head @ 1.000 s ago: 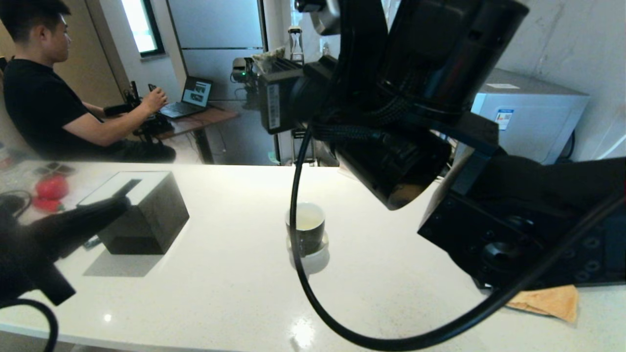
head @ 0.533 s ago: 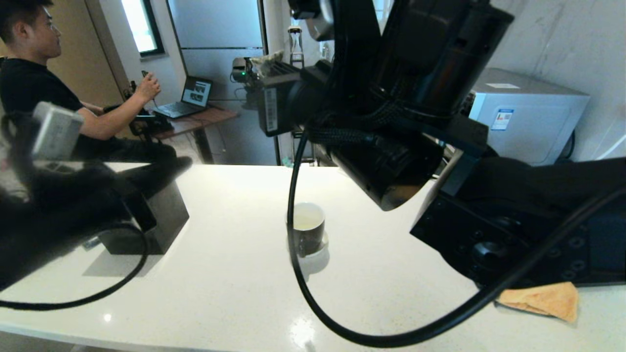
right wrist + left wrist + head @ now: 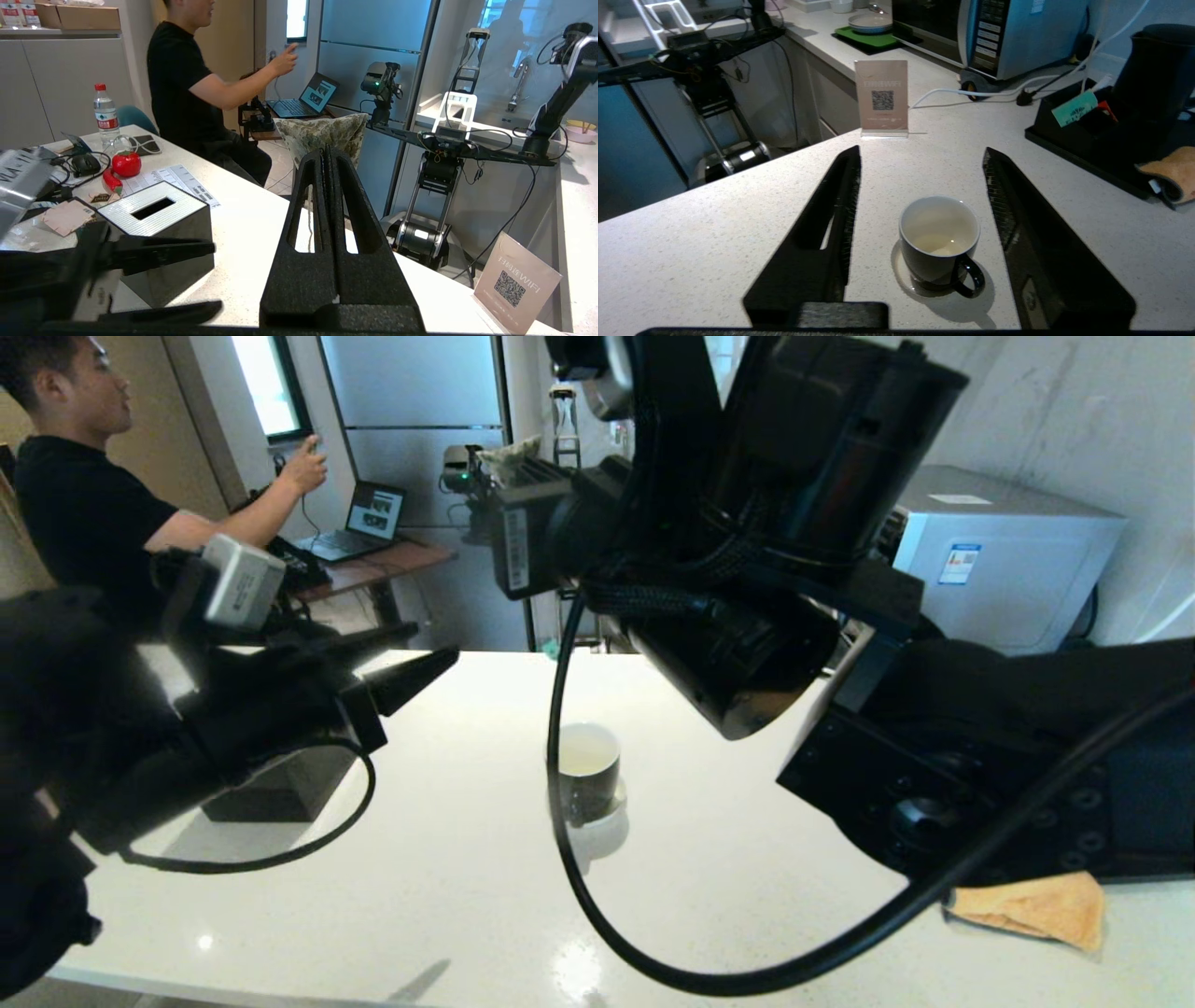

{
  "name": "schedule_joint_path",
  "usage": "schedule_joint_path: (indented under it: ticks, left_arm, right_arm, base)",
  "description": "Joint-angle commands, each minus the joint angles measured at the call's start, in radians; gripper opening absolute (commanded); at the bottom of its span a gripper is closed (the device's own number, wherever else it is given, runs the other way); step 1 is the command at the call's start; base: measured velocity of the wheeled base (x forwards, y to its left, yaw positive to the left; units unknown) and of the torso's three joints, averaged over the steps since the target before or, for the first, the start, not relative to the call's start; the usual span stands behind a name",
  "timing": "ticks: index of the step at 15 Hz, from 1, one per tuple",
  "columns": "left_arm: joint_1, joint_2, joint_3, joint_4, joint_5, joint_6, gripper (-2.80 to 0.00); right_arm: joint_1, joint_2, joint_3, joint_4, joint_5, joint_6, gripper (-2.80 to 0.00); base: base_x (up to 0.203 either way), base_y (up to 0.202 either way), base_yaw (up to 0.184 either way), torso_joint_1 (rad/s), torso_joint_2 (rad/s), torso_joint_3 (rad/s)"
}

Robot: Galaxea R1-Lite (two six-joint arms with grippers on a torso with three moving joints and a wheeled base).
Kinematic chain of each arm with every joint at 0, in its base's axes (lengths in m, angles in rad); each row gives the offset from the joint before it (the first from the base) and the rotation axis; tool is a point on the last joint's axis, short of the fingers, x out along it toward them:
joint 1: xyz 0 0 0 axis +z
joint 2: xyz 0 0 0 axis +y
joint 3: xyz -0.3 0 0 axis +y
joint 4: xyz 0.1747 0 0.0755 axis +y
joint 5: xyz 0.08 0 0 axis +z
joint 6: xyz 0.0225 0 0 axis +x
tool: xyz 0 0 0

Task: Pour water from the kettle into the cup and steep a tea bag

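Note:
The cup [image 3: 588, 773], a small black mug with a white inside and a little pale liquid at the bottom, stands mid-table. My left gripper [image 3: 431, 646] hovers to its left, well apart from it, open and empty. In the left wrist view the cup [image 3: 939, 238] shows between the spread fingers [image 3: 847, 191], handle towards the camera. The kettle [image 3: 1157, 65] stands on a black tray [image 3: 1083, 140] at the counter's far side. My right gripper [image 3: 327, 151] is shut and held high over the table. The tea bag is out of view.
A black cube tissue box [image 3: 154, 219] sits on the table's left, under my left arm. A teal packet [image 3: 1074, 108] and a red sachet [image 3: 1107, 108] lie in the tray, an orange cloth [image 3: 1176, 170] beside it. A QR sign [image 3: 882, 98] and microwave [image 3: 999, 32] stand behind. A person [image 3: 187, 88] sits beyond the table.
My left arm has swung in from the table's left edge towards the cup, and its gripper has opened. The right arm has held still. The person's hand has lifted.

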Motion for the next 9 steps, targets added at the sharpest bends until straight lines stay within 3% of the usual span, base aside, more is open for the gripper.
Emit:
schedule_joint_path:
  ticks: [1,9]
  left_arm:
    - [-0.022,0.031,-0.016,-0.012,-0.001,-0.001,0.00]
    - [-0.077,0.110,-0.058,-0.060,0.004,0.000,0.00]
  right_arm:
    - [0.000,0.004,0.000,-0.005,-0.002,0.000,-2.80]
    - [0.000,0.010,0.000,-0.007,-0.002,0.003,-2.80]
  base:
    - [0.000,0.000,0.000,0.000,0.00,0.000]
    - [0.000,0.000,0.000,0.000,0.00,0.000]
